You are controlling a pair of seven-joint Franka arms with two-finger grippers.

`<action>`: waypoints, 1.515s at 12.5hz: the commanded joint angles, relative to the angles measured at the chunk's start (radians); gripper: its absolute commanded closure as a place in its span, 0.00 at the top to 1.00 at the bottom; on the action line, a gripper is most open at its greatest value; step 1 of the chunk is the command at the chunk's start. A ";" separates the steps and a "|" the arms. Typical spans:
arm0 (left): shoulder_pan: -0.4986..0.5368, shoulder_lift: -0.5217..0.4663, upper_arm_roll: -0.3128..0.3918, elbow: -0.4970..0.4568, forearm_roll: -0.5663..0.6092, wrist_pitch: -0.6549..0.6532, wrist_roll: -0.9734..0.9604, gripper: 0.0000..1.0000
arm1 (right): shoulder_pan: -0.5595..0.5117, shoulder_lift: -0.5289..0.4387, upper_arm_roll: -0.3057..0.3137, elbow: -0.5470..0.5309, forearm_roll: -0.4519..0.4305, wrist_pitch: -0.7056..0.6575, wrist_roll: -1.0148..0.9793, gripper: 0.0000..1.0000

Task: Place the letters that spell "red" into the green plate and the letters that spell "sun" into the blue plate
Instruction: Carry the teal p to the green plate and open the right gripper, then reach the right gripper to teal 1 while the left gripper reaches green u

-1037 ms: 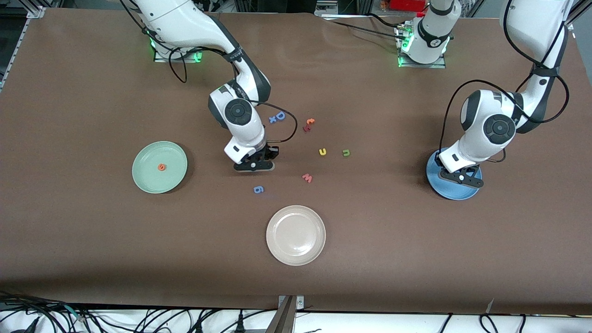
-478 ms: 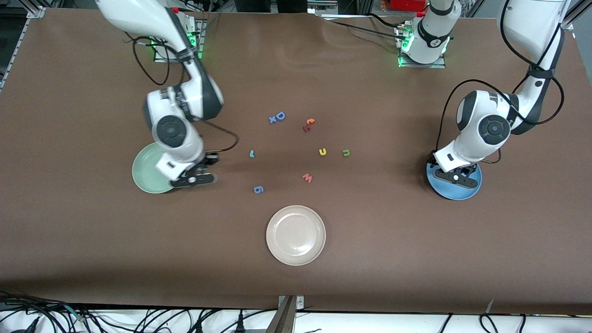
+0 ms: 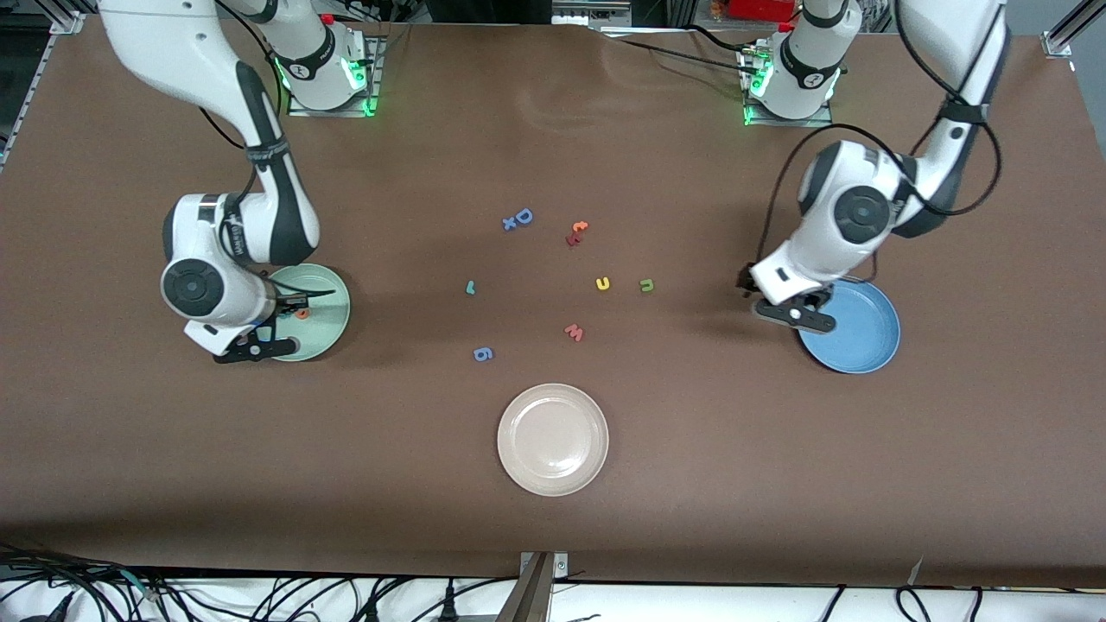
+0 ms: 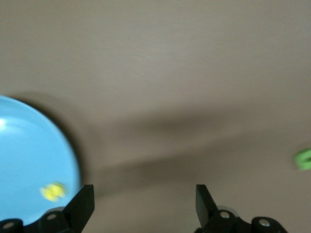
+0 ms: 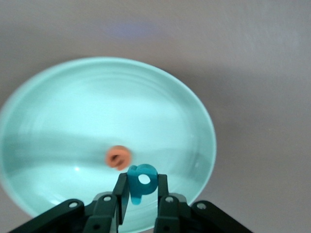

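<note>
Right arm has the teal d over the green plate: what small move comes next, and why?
Probably open the right gripper to drop the teal d: it is pinched directly over the green plate, beside the orange e already lying there.

Front view: bright, even overhead light, sharp focus, soft short shadows under arms & plates, faint sheen on the table (image 3: 553, 112) near the bases. Left wrist view: heavy motion blur, blue plate (image 4: 29, 160) & green letter (image 4: 304, 159) smeared, long dim shadow streaks. Right wrist view: green plate (image 5: 73, 102) soft, w/ pale glare bands; teal letter (image 5: 142, 182) fairly crisp.
</note>
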 commanded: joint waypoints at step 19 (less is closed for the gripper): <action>-0.231 0.151 -0.047 0.081 0.219 0.092 -0.239 0.90 | 0.003 -0.038 0.353 0.152 0.127 -0.152 0.558 0.87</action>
